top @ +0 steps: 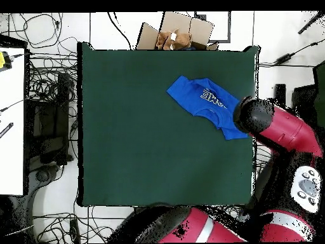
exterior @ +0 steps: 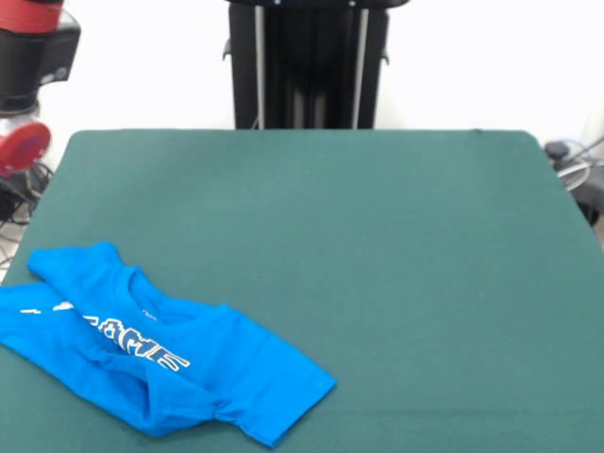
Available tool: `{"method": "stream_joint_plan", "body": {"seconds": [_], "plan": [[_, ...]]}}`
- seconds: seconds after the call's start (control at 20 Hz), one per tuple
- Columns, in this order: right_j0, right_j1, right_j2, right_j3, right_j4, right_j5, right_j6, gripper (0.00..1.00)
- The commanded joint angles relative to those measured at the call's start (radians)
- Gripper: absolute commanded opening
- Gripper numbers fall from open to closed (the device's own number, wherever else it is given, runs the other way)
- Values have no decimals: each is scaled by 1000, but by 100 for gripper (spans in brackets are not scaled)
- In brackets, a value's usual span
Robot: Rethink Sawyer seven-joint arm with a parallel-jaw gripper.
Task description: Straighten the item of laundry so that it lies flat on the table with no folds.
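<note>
The item of laundry (exterior: 236,368) is a bright blue T-shirt with white lettering, lying rumpled at the near left of the table (exterior: 396,255). Its body is folded over itself and one sleeve reaches the table's left edge. In the overhead view the shirt (top: 200,101) lies near the table's (top: 152,140) upper right corner. A red and black arm link (top: 279,130) hangs over the shirt's right end and hides part of it. Part of the arm (exterior: 33,47) also shows at the top left of the front view. No gripper shows in either view.
A cardboard box (top: 181,32) stands just beyond the table's top edge in the overhead view. Cables (top: 44,57) cover the floor on the left, beside a white desk (top: 9,127). The black pedestal (exterior: 307,66) rises behind the table's far edge.
</note>
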Motion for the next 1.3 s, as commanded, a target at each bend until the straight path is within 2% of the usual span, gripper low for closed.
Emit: {"method": "stream_joint_plan", "body": {"seconds": [0.05,0.55,1.3], "plan": [[61,46,76,99,29,88,185,0],[122,77,41,123,77,39,276,0],[173,111,11,182,104,-77,301,0]]}}
